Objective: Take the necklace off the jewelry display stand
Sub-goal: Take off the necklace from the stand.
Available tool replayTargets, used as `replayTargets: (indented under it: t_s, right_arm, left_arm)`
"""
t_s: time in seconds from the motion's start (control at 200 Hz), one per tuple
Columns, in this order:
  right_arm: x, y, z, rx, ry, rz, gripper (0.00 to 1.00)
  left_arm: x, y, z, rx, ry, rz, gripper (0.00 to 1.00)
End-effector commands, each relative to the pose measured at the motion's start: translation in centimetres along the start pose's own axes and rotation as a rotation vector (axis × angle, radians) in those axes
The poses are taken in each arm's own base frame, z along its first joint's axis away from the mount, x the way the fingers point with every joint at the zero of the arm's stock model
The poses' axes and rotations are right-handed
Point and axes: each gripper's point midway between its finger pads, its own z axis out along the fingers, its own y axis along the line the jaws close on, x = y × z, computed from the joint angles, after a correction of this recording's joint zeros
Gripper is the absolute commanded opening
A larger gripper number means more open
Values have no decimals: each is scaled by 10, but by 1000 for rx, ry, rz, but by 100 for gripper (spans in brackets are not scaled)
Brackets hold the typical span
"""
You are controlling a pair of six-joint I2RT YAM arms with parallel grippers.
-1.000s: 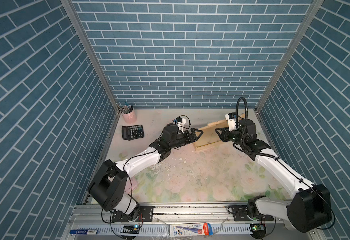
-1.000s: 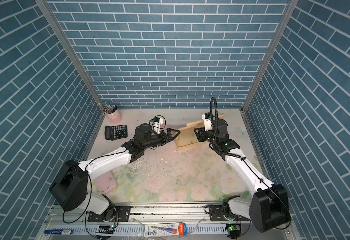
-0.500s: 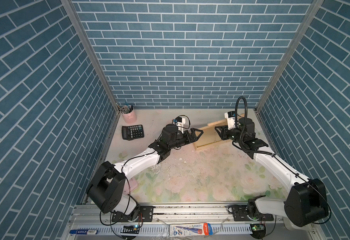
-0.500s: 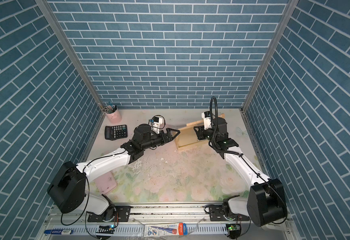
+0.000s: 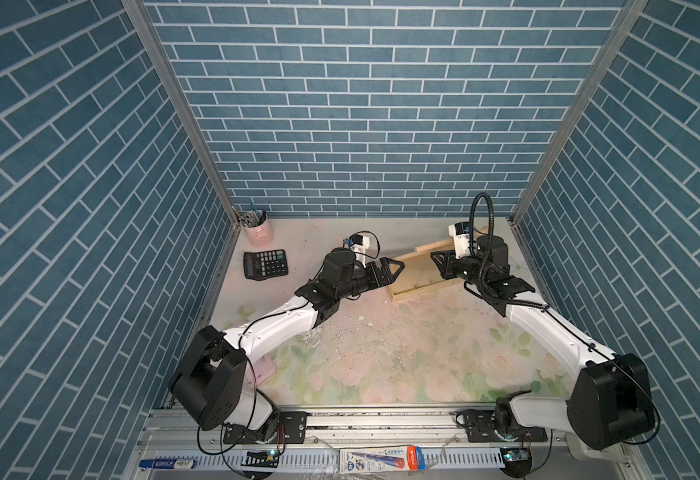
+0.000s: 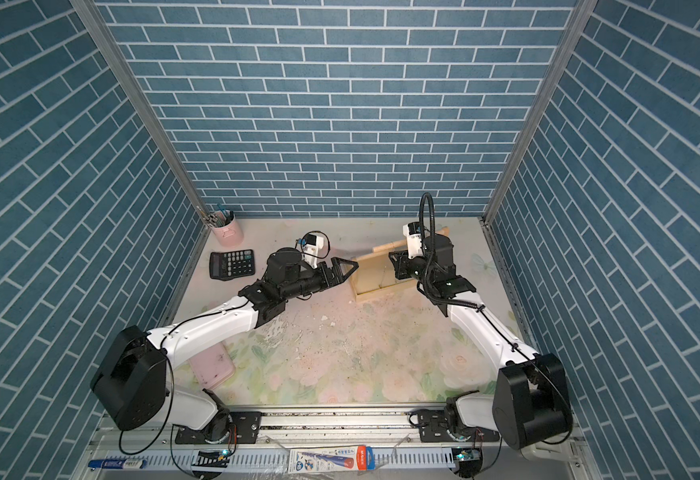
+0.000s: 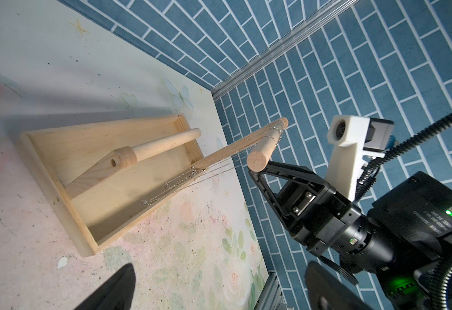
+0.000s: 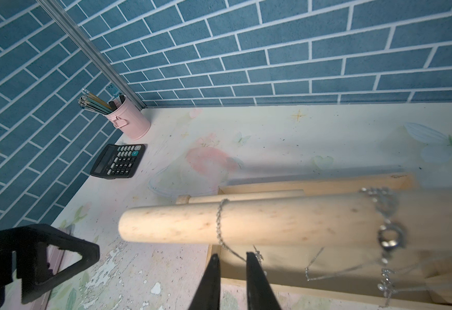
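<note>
R gripper [image 8: 232, 255] jaws have narrowed round a hanging necklace [image 8: 221, 222] strand under the jewelry display stand [image 7: 56, 196] bar [image 8: 166, 225]; gap left, not pinching yet. L gripper [image 5: 394, 269] jaws spread wide beside stand. Necklace still draped on bar; pinch imminent.

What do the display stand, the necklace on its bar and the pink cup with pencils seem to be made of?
The jewelry display stand: pale bare wood, matte; grain lines and speckles show.
The necklace: likely silver-coloured metal; its fine links glint.
The pink cup: probably painted metal, given the smooth satin sheen and thin rim, though plastic stays possible.
</note>
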Motion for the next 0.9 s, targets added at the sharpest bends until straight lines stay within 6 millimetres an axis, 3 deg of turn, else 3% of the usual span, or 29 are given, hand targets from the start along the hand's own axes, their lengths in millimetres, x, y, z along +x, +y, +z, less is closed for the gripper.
replayTargets:
  t_s: [0.0,0.895]
  right_arm:
    - [-16,4,1,-17,-39,-38,17]
    - [-29,4,2,-9,-65,-40,12]
  left_arm:
    - [-10,-11,-5,9,-27,32,99]
    - [-12,-14,-1,14,-23,26,99]
